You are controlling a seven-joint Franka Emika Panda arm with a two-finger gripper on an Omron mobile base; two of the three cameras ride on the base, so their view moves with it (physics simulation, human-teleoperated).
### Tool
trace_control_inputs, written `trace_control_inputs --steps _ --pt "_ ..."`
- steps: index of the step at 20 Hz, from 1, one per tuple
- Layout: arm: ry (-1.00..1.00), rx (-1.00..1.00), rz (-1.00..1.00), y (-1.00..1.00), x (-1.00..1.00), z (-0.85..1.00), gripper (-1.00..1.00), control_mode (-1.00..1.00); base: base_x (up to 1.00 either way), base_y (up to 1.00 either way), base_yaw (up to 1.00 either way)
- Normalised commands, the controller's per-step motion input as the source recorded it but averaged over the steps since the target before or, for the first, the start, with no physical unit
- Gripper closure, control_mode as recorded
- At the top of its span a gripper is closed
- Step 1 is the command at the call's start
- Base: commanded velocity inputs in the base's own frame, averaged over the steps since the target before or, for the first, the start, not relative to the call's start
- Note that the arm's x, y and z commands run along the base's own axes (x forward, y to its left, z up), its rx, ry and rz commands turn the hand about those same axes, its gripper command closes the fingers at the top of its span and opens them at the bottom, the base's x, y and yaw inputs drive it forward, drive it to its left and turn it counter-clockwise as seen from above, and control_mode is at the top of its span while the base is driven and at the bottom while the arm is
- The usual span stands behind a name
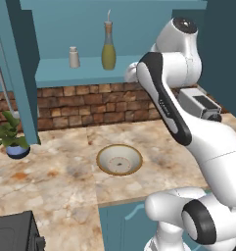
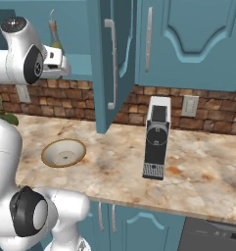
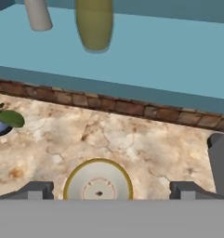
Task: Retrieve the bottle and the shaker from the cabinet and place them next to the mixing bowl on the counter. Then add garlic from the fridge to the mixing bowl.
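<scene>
Standing on the cabinet [image 1: 65, 68] shelf in the left base view, the bottle [image 1: 108, 46] and the shaker [image 1: 74, 57] are side by side with a gap between them, both upright, while the arm's white links rise at the right and cover the hand itself; the mixing bowl [image 1: 119, 159] lies on the counter [image 1: 60, 171] below the shelf, and a potted plant [image 1: 11, 137] sits further left. From the right base view, the bottle's spout and neck [image 2: 54, 34] show just behind the arm's upper joint, the bowl [image 2: 63, 152] rests on the marble, and a dark coffee machine [image 2: 156, 137] stands well to its right past the open cabinet door [image 2: 109, 63]. Through the hand view, the gripper [image 3: 111, 190] is spread wide and empty, its fingertips [image 3: 36, 189] touching nothing; the bowl [image 3: 98, 179] lies between them, below, and the bottle [image 3: 94, 23] and shaker [image 3: 38, 14] stand ahead, above the brick strip.
</scene>
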Motion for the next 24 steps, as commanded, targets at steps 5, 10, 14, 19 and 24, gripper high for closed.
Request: trace_control_inputs --steps 5,10,14,19,24 --pt "-0.05 0.05 0.0 0.09 0.0 0.12 -1.0 -1.0 0.0 0.0 0.0" --pt "-0.16 0.1 0.03 0.11 0.04 0.03 -1.0 -1.0 0.0 0.0 0.0" --pt "-0.11 0.07 0.02 0.26 0.37 0.19 -1.0 -1.0 0.0 0.0 0.0" --pt "0.0 0.0 0.0 0.23 0.49 0.51 -1.0 -1.0 0.0 0.0 0.0" --pt "0.0 0.0 0.0 0.17 0.6 0.01 -1.0 -1.0 0.0 0.0 0.0"
